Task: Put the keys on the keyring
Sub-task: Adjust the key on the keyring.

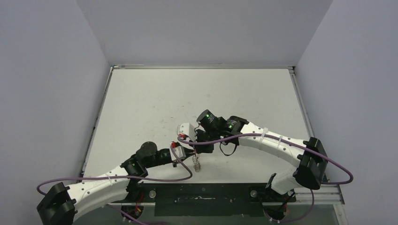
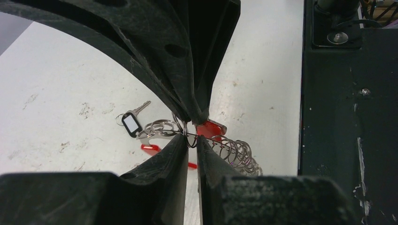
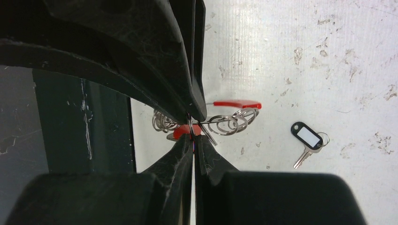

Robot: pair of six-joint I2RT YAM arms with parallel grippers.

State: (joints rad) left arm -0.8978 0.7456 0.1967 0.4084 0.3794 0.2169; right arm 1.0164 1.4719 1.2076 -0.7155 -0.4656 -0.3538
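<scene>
The keyring (image 2: 234,151) is a thin wire ring with a red sleeve (image 2: 211,128) and several small silver rings strung on it. My right gripper holds it well above the table, near the front edge. My left gripper (image 2: 190,138) is still slightly open around its wire between the small rings. My right gripper (image 3: 193,139) is shut on the same ring (image 3: 225,124) from the opposite side, tip to tip with the left. In the top view the ring (image 1: 197,164) hangs below the two grippers. A loose key (image 2: 132,123) with a dark tag head lies flat on the table, apart; it also shows in the right wrist view (image 3: 307,139).
The black base plate (image 2: 347,117) at the table's near edge lies close beside the keyring. Purple cables (image 1: 159,178) loop over both arms. The white table (image 1: 197,93) is bounded by grey walls.
</scene>
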